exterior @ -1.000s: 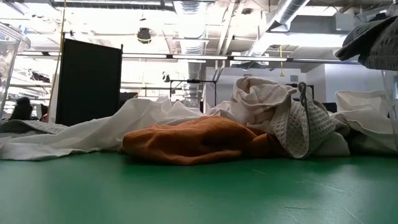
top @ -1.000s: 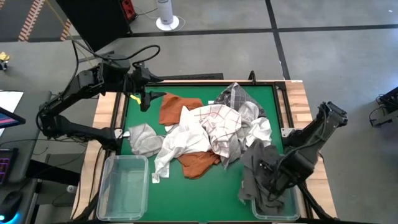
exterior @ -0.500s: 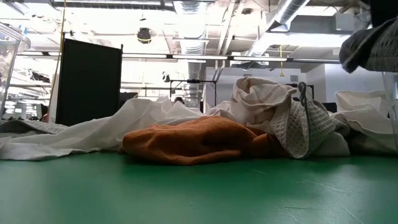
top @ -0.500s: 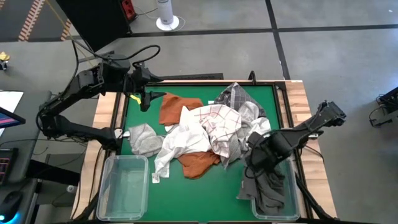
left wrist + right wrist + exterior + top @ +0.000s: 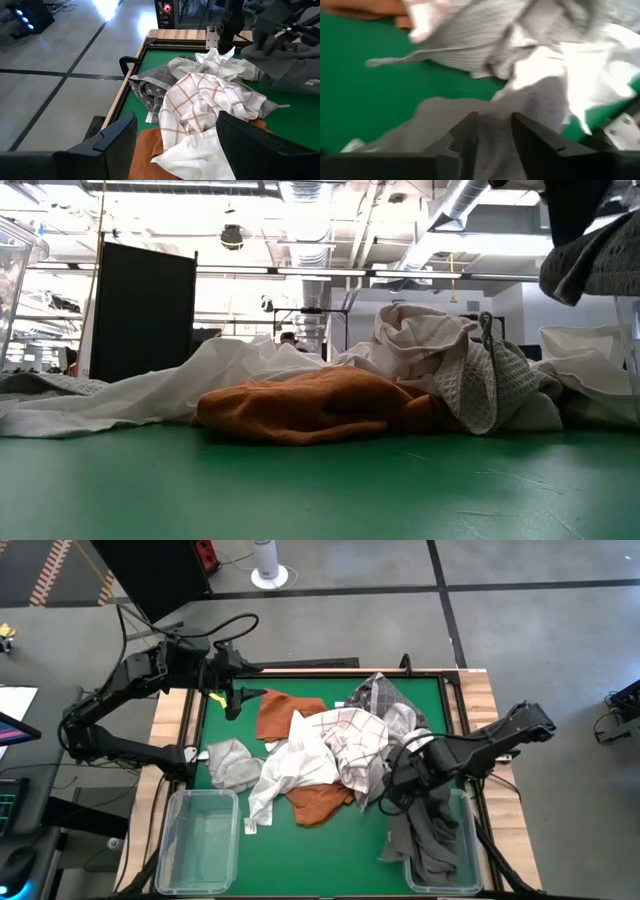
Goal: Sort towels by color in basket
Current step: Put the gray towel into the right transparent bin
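A heap of towels lies on the green table: rust orange [image 5: 275, 715] [image 5: 320, 405], white-and-grey checked [image 5: 355, 735] [image 5: 210, 92] and white [image 5: 290, 770]. A dark grey towel [image 5: 432, 835] fills the near-right basket and drapes over its rim toward the heap. My right gripper [image 5: 398, 778] [image 5: 494, 120] hovers over the right side of the heap, a narrow gap between its fingers, grey cloth beneath it. My left gripper [image 5: 232, 705] [image 5: 176, 120] waits open above the table's far-left corner.
A clear basket [image 5: 175, 840] stands at the near-left corner, and the right one [image 5: 468, 840] at the near-right. A light grey cloth [image 5: 232, 762] lies left of the heap. Bare green table [image 5: 360, 840] shows between the baskets. A black frame [image 5: 470, 710] borders the table.
My right gripper has moved from over the near-right basket toward the table's left and far side, ending above the right side of the heap. The dark grey towel has stayed in the basket, draped over its rim.
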You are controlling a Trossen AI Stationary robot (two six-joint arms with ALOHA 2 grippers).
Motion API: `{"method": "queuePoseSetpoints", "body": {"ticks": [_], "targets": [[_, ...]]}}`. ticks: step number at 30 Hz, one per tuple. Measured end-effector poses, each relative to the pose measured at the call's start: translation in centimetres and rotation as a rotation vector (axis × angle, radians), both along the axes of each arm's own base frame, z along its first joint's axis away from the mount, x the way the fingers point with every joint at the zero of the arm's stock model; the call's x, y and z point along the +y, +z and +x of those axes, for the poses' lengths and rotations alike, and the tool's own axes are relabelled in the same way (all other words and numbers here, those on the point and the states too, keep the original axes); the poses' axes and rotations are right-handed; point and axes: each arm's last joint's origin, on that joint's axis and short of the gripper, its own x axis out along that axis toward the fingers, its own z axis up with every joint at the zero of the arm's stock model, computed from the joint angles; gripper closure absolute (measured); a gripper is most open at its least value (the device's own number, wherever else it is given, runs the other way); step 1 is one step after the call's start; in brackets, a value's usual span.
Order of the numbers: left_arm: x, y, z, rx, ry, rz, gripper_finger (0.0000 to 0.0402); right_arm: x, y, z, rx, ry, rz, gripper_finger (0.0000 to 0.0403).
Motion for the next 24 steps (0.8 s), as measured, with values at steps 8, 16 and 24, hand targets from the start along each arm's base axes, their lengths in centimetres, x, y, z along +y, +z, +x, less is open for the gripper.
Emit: {"method": "queuePoseSetpoints", "body": {"ticks": [8,16,24], "targets": [[0.0,0.0,0.0,0.003,0.000,-0.001,0.0141,0.6,-0.4,0.1,-0.011,0.058,0.048,0.0374],[0.0,0.0,0.0,0.003,-0.001,-0.001,0.0141,3.0,1.1,-0.9,-0.058,0.158,0.090,0.0388],[0.0,-0.1,0.0,0.011,0.000,-0.006,0.0141,7.2,5.0,-4.7,-0.095,0.090,0.262,0.0390]]}}
